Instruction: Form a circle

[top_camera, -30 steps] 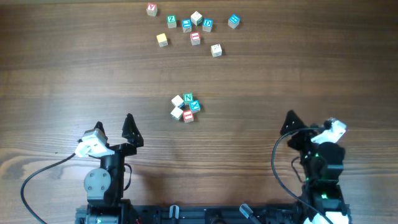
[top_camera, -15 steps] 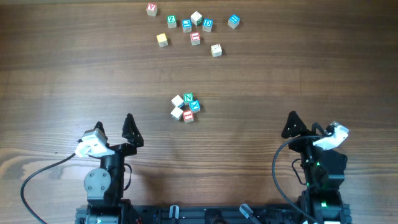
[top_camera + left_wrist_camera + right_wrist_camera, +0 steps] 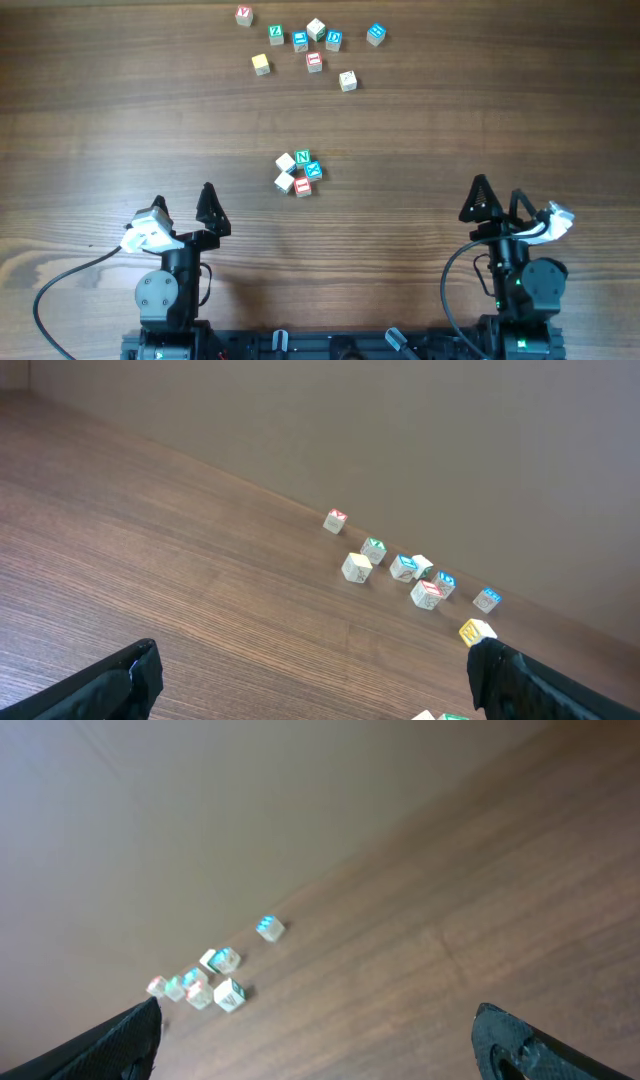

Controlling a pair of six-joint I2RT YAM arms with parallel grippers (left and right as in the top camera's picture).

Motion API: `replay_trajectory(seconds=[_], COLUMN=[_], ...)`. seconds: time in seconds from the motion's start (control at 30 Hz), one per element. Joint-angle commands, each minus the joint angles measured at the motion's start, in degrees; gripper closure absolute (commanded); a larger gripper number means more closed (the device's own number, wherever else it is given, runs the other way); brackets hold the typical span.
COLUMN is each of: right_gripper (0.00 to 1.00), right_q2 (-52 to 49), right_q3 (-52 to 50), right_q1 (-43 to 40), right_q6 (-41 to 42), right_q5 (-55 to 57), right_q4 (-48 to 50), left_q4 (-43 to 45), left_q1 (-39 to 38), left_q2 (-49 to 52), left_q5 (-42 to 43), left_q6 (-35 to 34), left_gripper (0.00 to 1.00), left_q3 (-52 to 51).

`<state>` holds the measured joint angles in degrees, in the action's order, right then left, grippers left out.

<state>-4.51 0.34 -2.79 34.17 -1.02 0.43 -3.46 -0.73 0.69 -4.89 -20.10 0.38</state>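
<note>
At the middle of the table (image 3: 480,120), a little ahead of my two arms, the circle (image 3: 299,172) is sitting as a tight ring of five tiny cubes: a green "N" face farthest from me, a blue one beside it, a red one nearest, two pale ones on my left. They are crowding together, touching or nearly so. Well beyond, a loose scatter of letter cubes (image 3: 314,45) is lying near the far edge. Wood grain is running across the table, and a plain brownish wall (image 3: 450,430) is rising behind it. My left claw (image 3: 183,196) and right claw (image 3: 515,197) are both gaping wide, holding nothing, well apart from the ring.
</note>
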Motion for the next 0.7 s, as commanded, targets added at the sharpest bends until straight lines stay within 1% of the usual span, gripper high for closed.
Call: replay_trajectory(seconds=[0.0,0.67], right_gripper=[0.0,0.0], right_q2=[3.89,4.31], right_q3=[-0.09,-0.09], right_q1=[0.31,0.31], right_q6=[-0.57,-0.57], right_q5=[0.52,0.52], right_q4=[0.13,-0.04], left_q4=[-0.2,-0.2], left_q1=[0.22,0.22], left_q2=[-0.42,-0.42], left_q5=[-0.57,-0.57], left_q6=[0.11,0.11], left_gripper=[0.0,0.0], left_q3=[-0.07,-0.07])
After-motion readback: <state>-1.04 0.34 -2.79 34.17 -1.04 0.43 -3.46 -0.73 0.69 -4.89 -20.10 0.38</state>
